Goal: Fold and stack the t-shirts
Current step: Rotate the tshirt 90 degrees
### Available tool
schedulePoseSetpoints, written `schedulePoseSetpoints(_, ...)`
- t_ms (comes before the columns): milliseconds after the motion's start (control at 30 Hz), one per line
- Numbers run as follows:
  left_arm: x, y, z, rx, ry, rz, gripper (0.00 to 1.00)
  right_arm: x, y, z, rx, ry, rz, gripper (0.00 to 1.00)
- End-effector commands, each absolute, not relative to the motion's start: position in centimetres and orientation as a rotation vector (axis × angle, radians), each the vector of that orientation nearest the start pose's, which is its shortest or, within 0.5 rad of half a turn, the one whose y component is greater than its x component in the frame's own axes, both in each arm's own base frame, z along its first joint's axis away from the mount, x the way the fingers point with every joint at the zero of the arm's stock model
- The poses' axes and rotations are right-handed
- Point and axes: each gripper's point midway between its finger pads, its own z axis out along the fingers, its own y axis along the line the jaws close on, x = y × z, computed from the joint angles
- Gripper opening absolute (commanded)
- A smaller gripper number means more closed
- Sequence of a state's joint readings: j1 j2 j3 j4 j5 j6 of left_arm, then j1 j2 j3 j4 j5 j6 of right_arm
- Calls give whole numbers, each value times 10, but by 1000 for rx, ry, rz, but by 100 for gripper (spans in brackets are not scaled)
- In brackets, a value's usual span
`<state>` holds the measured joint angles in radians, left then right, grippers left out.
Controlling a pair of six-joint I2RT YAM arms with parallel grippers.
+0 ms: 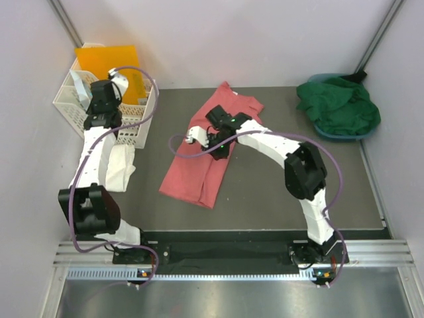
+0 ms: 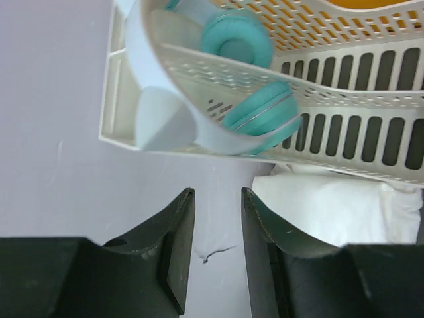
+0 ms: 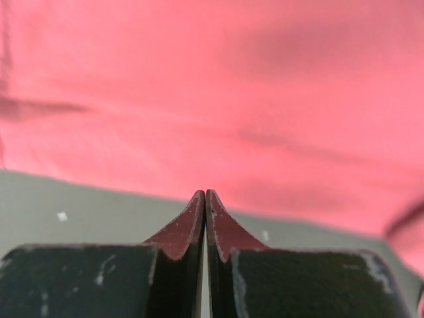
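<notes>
A salmon-pink t-shirt (image 1: 199, 165) lies partly folded in the middle of the table, and it fills the far part of the right wrist view (image 3: 218, 86). My right gripper (image 1: 216, 147) hangs low over it, its jaws (image 3: 205, 193) shut with no cloth between them. A white t-shirt (image 1: 119, 167) lies folded at the left beside the basket, also seen in the left wrist view (image 2: 338, 205). My left gripper (image 2: 218, 192) stands open and empty by the basket's near corner (image 1: 106, 89). A dark green t-shirt (image 1: 341, 106) is heaped at the back right.
The white lattice basket (image 1: 136, 129) at the back left holds teal round items (image 2: 258, 116) and an orange folder (image 1: 109, 59). A blue basin (image 1: 331, 134) lies under the green shirt. Pale walls close in on the left, back and right.
</notes>
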<state>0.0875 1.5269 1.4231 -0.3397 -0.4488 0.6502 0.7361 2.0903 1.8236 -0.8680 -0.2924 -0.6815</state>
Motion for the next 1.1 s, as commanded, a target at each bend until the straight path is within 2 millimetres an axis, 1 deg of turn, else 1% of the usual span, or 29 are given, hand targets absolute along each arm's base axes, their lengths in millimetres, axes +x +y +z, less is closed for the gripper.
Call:
schedulePoseSetpoints(0,413,145,333,211,1948,895,39,318,395,97,-1897,1850,508,0)
schedulePoseSetpoints(33,411,144,335,212,1940,891,39,316,398,84,-1910,1869,516,0)
schedulePoseSetpoints(67,408,142,341,216,1925,884,39,312,407,84,-1923,1850,524,0)
schedulePoseSetpoints(100,407,140,343,221,1916,866,39,311,410,78,-1931,1853,522,0)
schedulePoseSetpoints(133,406,137,344,227,1913,850,39,310,413,69,-1940,1864,525,0)
schedulePoseSetpoints(167,403,135,345,228,1913,838,39,306,417,66,-1948,1860,529,0)
schedulePoseSetpoints(300,402,129,341,245,1922,792,39,302,424,48,-1970,1872,522,0)
schedulePoseSetpoints(333,401,127,342,248,1921,781,39,302,424,40,-1981,1883,519,0)
schedulePoseSetpoints(400,400,122,343,262,1913,753,38,302,424,35,-1989,1886,512,0)
schedulePoseSetpoints(433,399,119,347,268,1895,741,38,303,424,30,-1992,1892,508,0)
schedulePoseSetpoints(567,400,116,346,290,1890,724,39,308,426,25,-1978,1900,491,0)
schedulePoseSetpoints(733,402,117,348,303,1884,738,39,299,419,13,-2019,1923,506,0)
schedulePoseSetpoints(767,402,117,350,304,1882,735,39,296,415,8,-2030,1937,508,0)
schedulePoseSetpoints(800,403,116,351,306,1878,733,39,294,412,10,-2029,1938,510,0)
schedulePoseSetpoints(833,404,116,353,308,1873,734,39,288,406,4,-2044,1961,513,0)
schedulePoseSetpoints(867,404,116,354,312,1870,734,39,283,403,2,-2050,1975,531,0)
schedulePoseSetpoints(900,404,115,355,315,1866,733,39,280,401,6,-2044,1983,538,0)
schedulePoseSetpoints(933,406,115,356,324,1861,734,39,273,393,-1,-2055,2015,546,0)
schedulePoseSetpoints(967,407,114,358,332,1853,729,39,268,390,-2,-2054,2027,559,0)
schedulePoseSetpoints(1000,408,113,356,338,1857,725,39,266,388,3,-2032,2047,566,0)
schedulePoseSetpoints(1033,409,113,358,338,1850,723,39,258,379,-4,-2033,2086,571,0)
schedulePoseSetpoints(1067,410,111,358,344,1845,709,39,256,378,-4,-2015,2096,574,0)
